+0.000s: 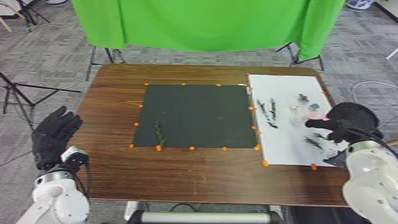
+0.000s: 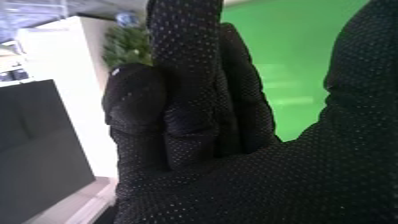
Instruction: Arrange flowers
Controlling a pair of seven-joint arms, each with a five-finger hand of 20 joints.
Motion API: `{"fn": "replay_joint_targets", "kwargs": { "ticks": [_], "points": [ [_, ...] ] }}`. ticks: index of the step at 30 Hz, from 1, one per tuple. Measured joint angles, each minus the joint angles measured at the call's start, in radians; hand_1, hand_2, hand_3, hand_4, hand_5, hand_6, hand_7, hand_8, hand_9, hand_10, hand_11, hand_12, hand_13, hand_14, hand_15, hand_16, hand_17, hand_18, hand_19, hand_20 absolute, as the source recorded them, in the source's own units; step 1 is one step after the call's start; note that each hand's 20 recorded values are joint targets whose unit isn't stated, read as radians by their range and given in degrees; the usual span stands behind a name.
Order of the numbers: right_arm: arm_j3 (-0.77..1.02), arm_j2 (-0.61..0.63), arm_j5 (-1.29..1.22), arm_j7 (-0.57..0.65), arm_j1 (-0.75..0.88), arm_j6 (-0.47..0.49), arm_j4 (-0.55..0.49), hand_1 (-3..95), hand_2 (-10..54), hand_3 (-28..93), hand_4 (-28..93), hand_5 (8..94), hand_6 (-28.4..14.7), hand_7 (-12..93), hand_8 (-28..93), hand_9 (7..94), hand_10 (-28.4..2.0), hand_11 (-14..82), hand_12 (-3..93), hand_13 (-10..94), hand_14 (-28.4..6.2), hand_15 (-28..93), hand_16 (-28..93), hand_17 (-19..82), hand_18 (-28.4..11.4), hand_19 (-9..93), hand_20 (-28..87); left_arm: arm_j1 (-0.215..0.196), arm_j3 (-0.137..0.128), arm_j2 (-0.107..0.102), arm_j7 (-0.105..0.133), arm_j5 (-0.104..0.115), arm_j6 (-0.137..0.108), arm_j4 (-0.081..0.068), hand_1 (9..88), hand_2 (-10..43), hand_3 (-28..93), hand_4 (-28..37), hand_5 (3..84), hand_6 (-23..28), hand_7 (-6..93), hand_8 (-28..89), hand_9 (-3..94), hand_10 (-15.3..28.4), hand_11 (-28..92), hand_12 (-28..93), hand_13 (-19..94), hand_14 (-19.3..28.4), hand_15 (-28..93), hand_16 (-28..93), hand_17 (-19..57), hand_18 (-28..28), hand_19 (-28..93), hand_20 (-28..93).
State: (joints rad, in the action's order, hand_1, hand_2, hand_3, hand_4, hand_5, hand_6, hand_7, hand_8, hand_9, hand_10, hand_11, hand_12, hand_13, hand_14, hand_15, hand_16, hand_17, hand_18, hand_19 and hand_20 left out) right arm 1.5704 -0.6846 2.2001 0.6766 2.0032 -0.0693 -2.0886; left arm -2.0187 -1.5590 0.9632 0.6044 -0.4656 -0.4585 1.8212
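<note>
**Green sprig (image 1: pixel 159 134) lay on the dark mat (image 1: pixel 197 112) as the right hand (image 1: pixel 354 119) hung over the white sheet (image 1: pixel 289 150)**

From where I stood, the sprig looked like the start of the arrangement, set near the mat's near left corner with its stem end close to the edge. Most of the material was on the white sheet: dark twigs (image 1: pixel 273 111) side by side, greyish flowers (image 1: pixel 303 98) beyond them, leafy green pieces (image 1: pixel 313 142) nearer the robot, and a pinkish bloom (image 1: pixel 317 116) just beside the right hand's fingers.

That hand looked loosely unfolded, thumb well away from the fingers, with nothing gripped between them. The left hand (image 1: pixel 55 135) was released too, its fingers straight, out past the table's left side.

The next step, I judged, was to pick up the pinkish bloom, and there the trouble could start. The pieces lay flat and thin, so a thick glove closing too high might have come up with nothing, while pressing too low could have crushed petals or snapped a stem. With neighbours so near, a sideways sweep of the fingers might have dragged the leafy pieces along or scattered the greyish flowers. Whether the fingertips touched the bloom I could not tell. On the way to the mat, a poor hold near one end would probably have let the piece swivel and land crooked.
</note>
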Motion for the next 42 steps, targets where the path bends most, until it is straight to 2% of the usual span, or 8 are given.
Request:
{"fn": "replay_joint_targets", "kwargs": {
  "ticks": [11,13,14,17,22,30,35,42],
  "points": [
    [0.027,-0.005,0.011,0.040,0.113,0.021,0.038,43.2,-9.5,62,-20,68.6,-4.5,14,-6,84.1,-14.2,19.5,19.2,94,-4.8,39,29,69,-6.7,82,29,0.000,0.015,0.002,-0.012,-0.018,0.001,0.005,40.8,12.6,68,-20.8,51.4,4.5,18.2,-9,50.1,14.8,24,9,46,15.7,24,-3,26.3,14.5,19,32],
    [0.028,-0.009,0.000,0.046,0.121,0.012,0.040,48.4,-9.5,60,-19,71.4,-3.8,15,3,87.5,-13.5,20.6,19.6,94,-4.3,42,26,70,-7.0,82,30,0.000,0.016,0.003,-0.014,-0.020,0.001,0.008,40.5,12.3,68,-20.7,51.3,4.5,18.0,-9,50.0,14.8,24,9,46,15.7,24,-3,26.2,14.5,19,32],
    [0.027,-0.011,-0.008,0.049,0.123,0.005,0.042,53.0,-9.5,56,-18,74.0,-3.8,14,10,89.4,-12.8,21.6,20.0,94,-3.9,45,25,71,-7.1,83,31,0.000,0.017,0.003,-0.015,-0.020,0.001,0.008,40.4,12.2,68,-20.6,51.4,4.6,17.9,-9,50.0,14.7,24,9,46,15.7,24,-3,26.1,14.5,19,32],
    [0.016,-0.015,-0.029,0.051,0.124,-0.053,0.050,58.1,-9.5,56,-17,80.1,-3.5,15,15,92.7,-11.4,24.4,20.9,94,-3.5,48,23,72,-7.1,83,32,0.000,0.022,0.005,-0.016,-0.019,0.001,0.009,39.7,11.3,68,-20.4,51.3,4.6,17.8,-9,49.9,14.8,24,9,46,15.9,24,-3,26.0,14.5,19,32],
    [0.011,-0.017,-0.075,0.047,0.129,-0.180,0.058,58.9,-9.3,58,-17,82.6,-3.6,16,16,93.7,-11.3,27.1,20.8,94,-3.2,51,21,74,-7.3,84,33,0.000,0.028,0.006,-0.021,-0.019,0.001,0.009,38.2,9.4,69,-19.7,51.1,4.8,17.6,-9,49.9,14.8,24,9,45,16.1,24,-3,25.5,14.6,19,32],
    [0.110,-0.048,-0.241,0.032,0.147,-0.206,-0.005,59.2,-9.5,59,-15,83.7,-4.5,16,16,93.7,-11.3,29.0,20.2,94,-3.1,53,20,74,-7.2,84,34,-0.002,0.028,0.006,-0.035,-0.021,0.003,0.013,36.8,8.1,69,-19.1,50.9,4.8,17.3,-8,49.7,14.8,24,9,45,16.4,24,-3,24.9,14.7,19,31],
    [0.069,-0.075,-0.344,0.011,0.082,-0.275,-0.064,59.7,-9.5,59,-15,84.1,-5.0,16,17,93.7,-11.2,29.3,19.9,94,-3.0,53,20,75,-6.7,84,33,-0.007,0.028,0.006,-0.037,-0.021,0.003,0.018,36.4,7.8,69,-19.0,50.8,4.9,17.2,-8,49.7,15.0,24,9,45,16.4,24,-3,24.6,14.8,20,31],
    [-0.171,-0.130,-0.701,-0.062,-0.161,-0.354,-0.061,60.7,-9.5,58,-14,84.6,-5.6,16,16,93.7,-11.4,29.2,19.1,94,-3.2,53,19,76,-6.3,83,33,-0.010,0.028,0.005,-0.038,-0.021,0.002,0.021,36.1,7.4,70,-19.0,50.8,5.0,17.1,-8,49.8,14.9,24,9,45,16.5,24,-3,24.4,14.8,20,30]
  ]
}}
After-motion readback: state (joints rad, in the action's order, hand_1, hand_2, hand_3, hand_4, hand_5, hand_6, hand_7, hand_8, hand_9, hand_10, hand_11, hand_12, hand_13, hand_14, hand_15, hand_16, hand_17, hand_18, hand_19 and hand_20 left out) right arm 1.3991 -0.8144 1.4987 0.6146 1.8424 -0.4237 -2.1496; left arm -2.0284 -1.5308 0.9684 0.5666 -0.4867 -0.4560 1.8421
